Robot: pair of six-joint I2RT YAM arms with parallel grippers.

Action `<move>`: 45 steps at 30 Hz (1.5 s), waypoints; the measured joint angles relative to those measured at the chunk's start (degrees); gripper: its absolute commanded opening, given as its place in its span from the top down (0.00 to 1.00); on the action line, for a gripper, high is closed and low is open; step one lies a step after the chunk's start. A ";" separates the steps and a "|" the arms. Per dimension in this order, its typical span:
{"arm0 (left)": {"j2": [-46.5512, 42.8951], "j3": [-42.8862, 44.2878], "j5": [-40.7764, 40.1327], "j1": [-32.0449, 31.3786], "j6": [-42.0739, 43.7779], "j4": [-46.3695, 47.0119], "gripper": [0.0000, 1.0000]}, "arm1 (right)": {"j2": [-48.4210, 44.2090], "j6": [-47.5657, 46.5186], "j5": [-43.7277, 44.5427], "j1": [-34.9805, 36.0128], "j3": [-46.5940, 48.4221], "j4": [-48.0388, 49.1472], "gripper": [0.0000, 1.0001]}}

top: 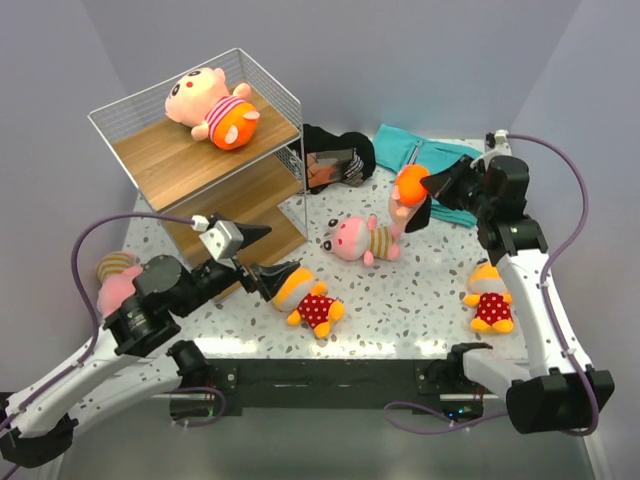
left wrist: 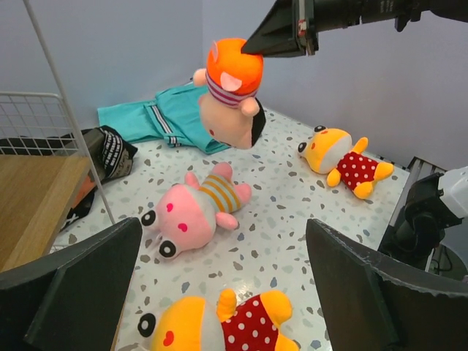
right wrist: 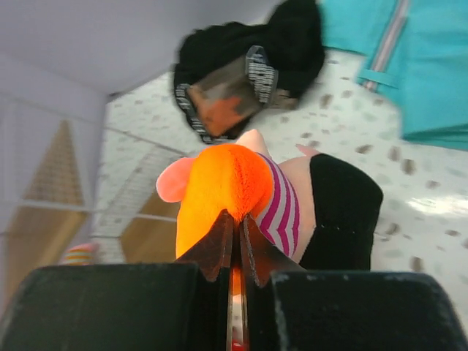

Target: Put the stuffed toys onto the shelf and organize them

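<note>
A: Quick, where's the striped toy?
B: In the air, clear of the counter, far right side. The right jaws are pinching its orange shorts, pressed almost together on the fabric. It hangs under them, shorts up, head down, so long axis is approx upright.
A: And the shelf?
B: Far left corner. The toy is off to its right w/ some of the counter between.
A: Anything on it?
B: One pink toy lies on the top board. Looks like there's room beside it, IMO.
A: So the carry goes leftward?
B: I'd say so. The right arm has a long reach across, and the left arm sits much nearer the shelf. The hanging head might catch the wire rim if it comes in low.
A: What about the left jaws?
B: Spread wide, nothing in them. A yellow polka-dot toy lies just ahead, head end nearest them.
A: Others?
B: A pink striped one mid-counter. A 2nd yellow one by the right arm. A half-hidden toy at the left edge. A teal cloth and a black bundle at the back, not ours.
</note>
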 measured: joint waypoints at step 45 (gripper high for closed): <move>23.63 11.50 10.19 0.00 -17.35 27.91 1.00 | -22.40 51.17 -35.19 0.55 -11.32 42.23 0.98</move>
